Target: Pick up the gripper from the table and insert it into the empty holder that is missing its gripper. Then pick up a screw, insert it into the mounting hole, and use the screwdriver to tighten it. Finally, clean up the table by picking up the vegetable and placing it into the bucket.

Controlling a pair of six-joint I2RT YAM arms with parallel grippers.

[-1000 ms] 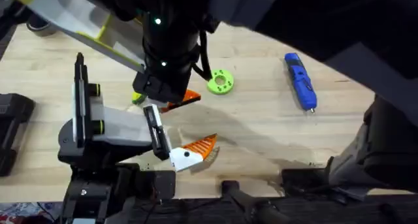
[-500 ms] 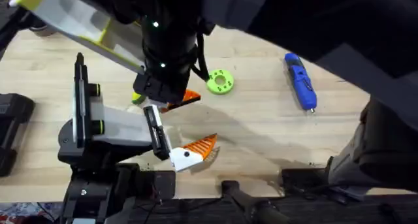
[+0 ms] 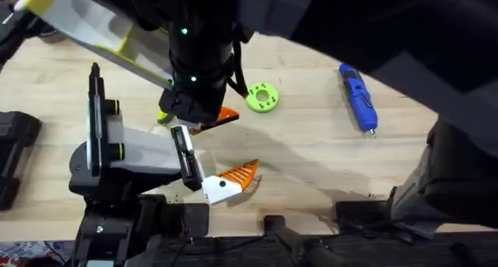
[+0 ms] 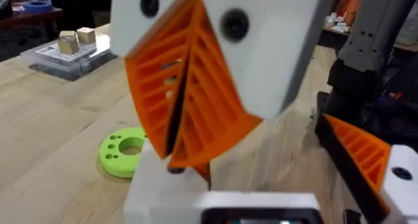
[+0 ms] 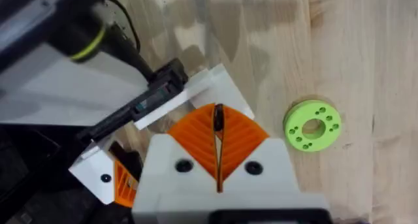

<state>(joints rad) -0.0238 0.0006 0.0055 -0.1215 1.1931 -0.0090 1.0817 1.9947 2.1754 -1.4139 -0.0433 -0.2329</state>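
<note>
Seen from overhead, the right gripper (image 5: 217,110) hangs over the near-left part of the wooden tabletop (image 3: 311,158), directly above the far end of the holder's black rail. Its white fingers (image 5: 251,162) have their orange ribbed pads pressed together, pinching a thin dark sliver that appears to be the screw (image 5: 217,119). Whether that sliver has entered a hole cannot be made out.

The gripper (image 3: 224,117), a white block with an orange ribbed tip, sits at that far end of the rail, right under the closed fingertips, its tip pointing toward 3 o'clock. In the left wrist view the pads come down onto the top of this white block.

The holder (image 3: 136,150) is the left gripper, carried by the left arm at the left of the tabletop, with its black upright plate and two yellow-ringed knobs at its 9 o'clock side. A second, matching finger piece (image 3: 229,181) is mounted at the near end of the rail, at 6 o'clock from the first.

A bright green disc (image 3: 263,98) with holes lies just beside the right gripper, at about 2 o'clock from it.

The screwdriver (image 3: 358,97) lies flat and well apart, at 3 o'clock from the disc, its silver tip pointing toward 6 o'clock.

A yellow-green sliver of the vegetable (image 3: 163,117) peeks out at 9 o'clock from the gripper, mostly hidden under the arm.
</note>
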